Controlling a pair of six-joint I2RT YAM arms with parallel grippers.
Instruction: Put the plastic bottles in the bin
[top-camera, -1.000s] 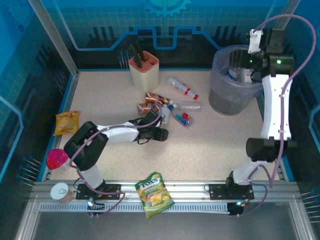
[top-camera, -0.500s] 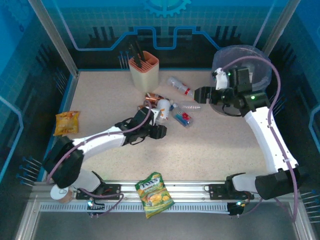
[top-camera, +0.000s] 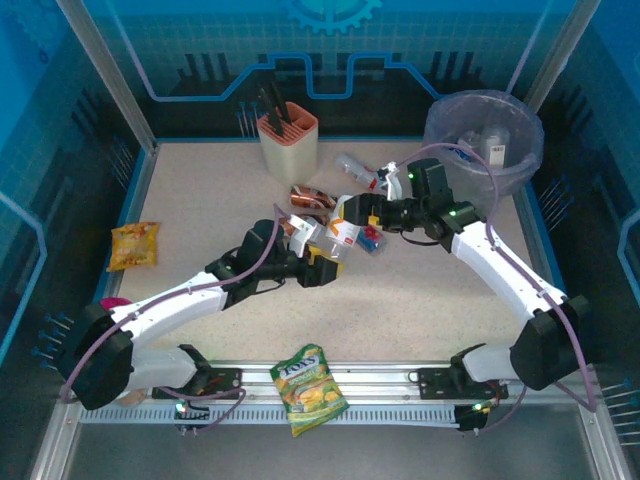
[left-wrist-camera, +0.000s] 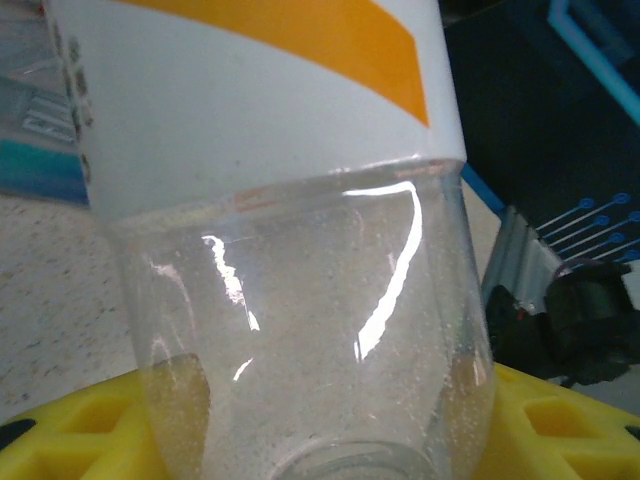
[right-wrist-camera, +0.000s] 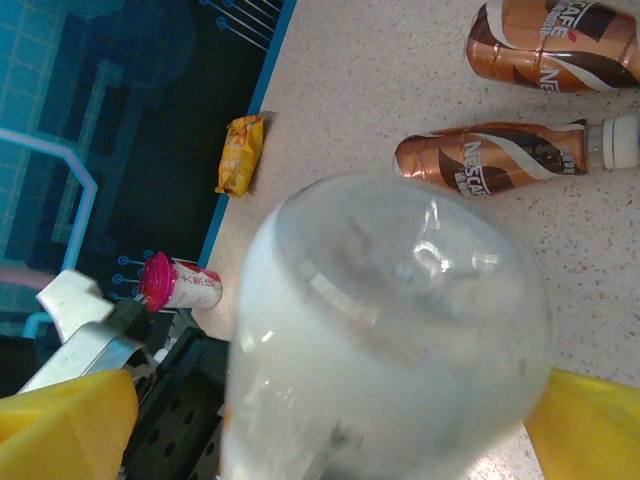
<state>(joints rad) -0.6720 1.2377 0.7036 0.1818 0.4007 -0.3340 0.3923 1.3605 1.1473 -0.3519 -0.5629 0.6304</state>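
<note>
1. Your left gripper (left-wrist-camera: 320, 432) is closed narrow on one clear bottle with a white and orange label (left-wrist-camera: 260, 120). Its two yellow fingers (left-wrist-camera: 70, 435) sit against the clear end, one on each side.
2. Your right gripper (right-wrist-camera: 325, 420) stands wide, with one clear rounded bottle (right-wrist-camera: 390, 300) between its two yellow fingers. You cannot tell whether either finger touches it, but it is the bottle the left one holds.
3. Both grippers meet over the middle of the table (top-camera: 430, 300), well apart from the bin (top-camera: 528, 160), which stands at the far right corner.
4. The bin holds at least two bottles; the liner blurs any exact count.
5. Lying on the table you have two brown bottles (right-wrist-camera: 500, 158) side by side, one clear bottle with a red cap (top-camera: 358, 170) and one small bottle with blue and red on it (top-camera: 372, 240).
6. There are two snack bags, one yellow (top-camera: 133, 245) and one green (top-camera: 310, 388), and one utensil holder (top-camera: 288, 145).
</note>
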